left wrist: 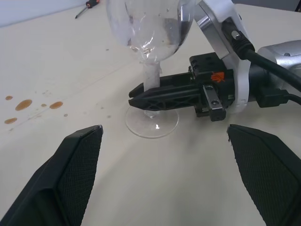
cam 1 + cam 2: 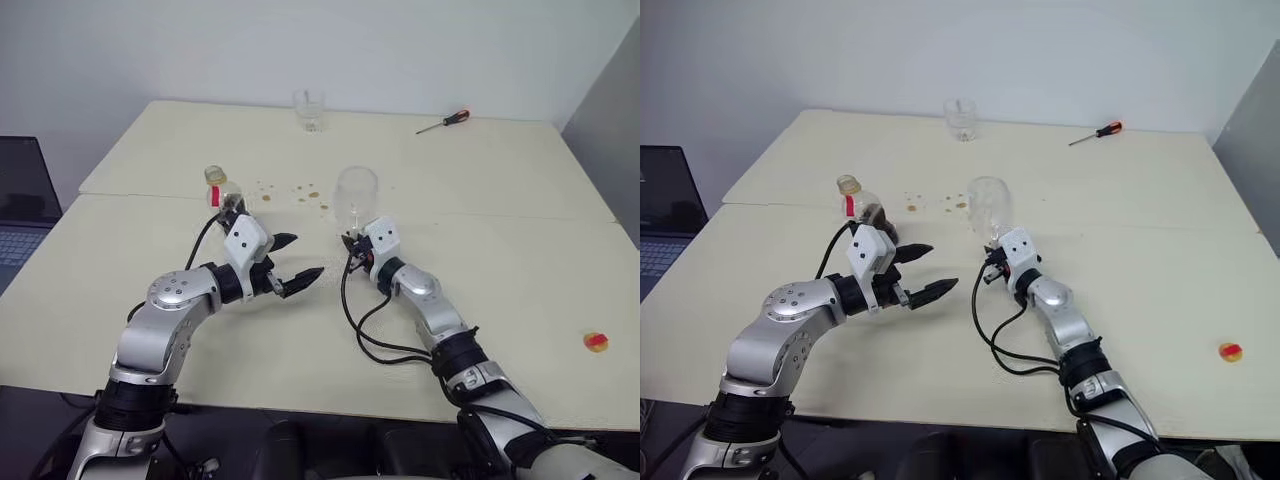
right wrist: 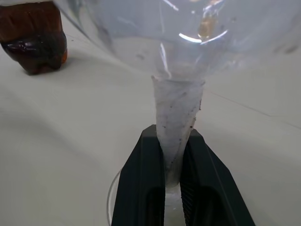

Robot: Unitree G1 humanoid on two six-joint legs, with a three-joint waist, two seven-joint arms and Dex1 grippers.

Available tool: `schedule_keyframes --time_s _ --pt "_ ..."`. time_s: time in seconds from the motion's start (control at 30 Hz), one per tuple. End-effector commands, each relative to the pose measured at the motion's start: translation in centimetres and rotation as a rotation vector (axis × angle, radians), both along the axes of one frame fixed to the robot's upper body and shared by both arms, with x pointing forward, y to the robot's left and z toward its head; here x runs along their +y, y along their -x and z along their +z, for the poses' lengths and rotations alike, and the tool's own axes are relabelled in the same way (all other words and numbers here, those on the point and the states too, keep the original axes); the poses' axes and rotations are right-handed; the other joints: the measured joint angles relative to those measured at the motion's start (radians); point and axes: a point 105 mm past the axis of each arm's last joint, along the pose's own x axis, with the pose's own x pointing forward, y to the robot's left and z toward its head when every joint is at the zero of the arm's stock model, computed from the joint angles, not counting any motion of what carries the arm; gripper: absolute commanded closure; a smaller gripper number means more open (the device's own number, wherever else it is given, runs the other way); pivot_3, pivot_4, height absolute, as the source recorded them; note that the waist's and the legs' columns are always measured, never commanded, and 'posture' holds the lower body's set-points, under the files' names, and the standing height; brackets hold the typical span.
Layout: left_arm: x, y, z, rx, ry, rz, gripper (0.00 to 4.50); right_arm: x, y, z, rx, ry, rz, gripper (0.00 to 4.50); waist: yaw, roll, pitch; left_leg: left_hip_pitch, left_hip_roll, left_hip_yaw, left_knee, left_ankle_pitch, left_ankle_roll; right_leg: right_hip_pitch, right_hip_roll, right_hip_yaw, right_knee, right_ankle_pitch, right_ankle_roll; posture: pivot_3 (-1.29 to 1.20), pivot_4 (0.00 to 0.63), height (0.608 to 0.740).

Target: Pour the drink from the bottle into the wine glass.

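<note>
The wine glass [image 2: 356,190] stands upright mid-table, its foot [image 1: 151,123] on the tabletop and its bowl clear apart from a few droplets. My right gripper [image 3: 173,131] is shut on its thin stem [image 1: 151,77], low down just above the foot. The bottle [image 2: 862,205] stands to the left of the glass with no cap on its mouth and a red strip at the neck. The dark drink [image 3: 34,40] fills its lower part. My left gripper [image 2: 305,256] hangs open between bottle and glass, nearer me, with nothing between its fingers [image 1: 70,174].
A short clear tumbler [image 2: 310,110] and a red-handled screwdriver [image 2: 445,121] lie at the table's far side. Brown spill drops [image 2: 300,192] dot the surface between bottle and glass. A small yellow-and-red round thing [image 2: 596,342] sits at the right. A laptop [image 2: 20,200] is off the left edge.
</note>
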Motion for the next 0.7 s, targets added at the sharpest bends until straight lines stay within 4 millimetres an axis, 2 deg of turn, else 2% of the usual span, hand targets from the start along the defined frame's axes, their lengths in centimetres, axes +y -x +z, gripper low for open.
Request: schedule_keyframes --time_s 0.03,0.33,0.43,0.7 --pt "-0.2 -0.1 1.0 -0.049 0.004 -0.004 0.00 -0.1 1.2 -5.0 0.159 0.092 0.022 4.36 -0.002 -0.001 -0.001 0.001 0.000 0.000 0.000 0.000 0.000 0.000 0.000 0.000 0.001 0.000 0.000 0.00 0.150 0.740" --pt "0.9 -0.6 1.0 -0.044 0.049 0.060 0.00 -0.1 0.8 -3.0 0.122 0.056 0.046 4.36 -0.002 -0.002 -0.002 0.016 0.001 -0.001 -0.001 0.000 0.000 0.014 0.000 0.000 0.002 -0.003 -0.001 0.00 0.150 0.740" --pt "1.7 -1.3 1.2 -0.056 0.112 0.133 0.00 -0.3 1.0 -2.1 0.099 0.047 0.059 3.37 -0.001 -0.002 -0.001 0.016 0.001 -0.001 -0.001 0.000 0.000 0.014 0.000 0.000 0.001 -0.003 -0.001 0.00 0.150 0.740" --pt "4.2 -2.0 -0.1 -0.085 0.207 0.294 0.00 -2.1 1.7 -0.3 0.069 0.061 0.061 0.52 -0.001 -0.003 -0.001 0.014 0.001 -0.001 -0.002 0.000 0.000 0.014 -0.001 -0.001 -0.001 -0.003 -0.002 0.00 0.150 0.740"
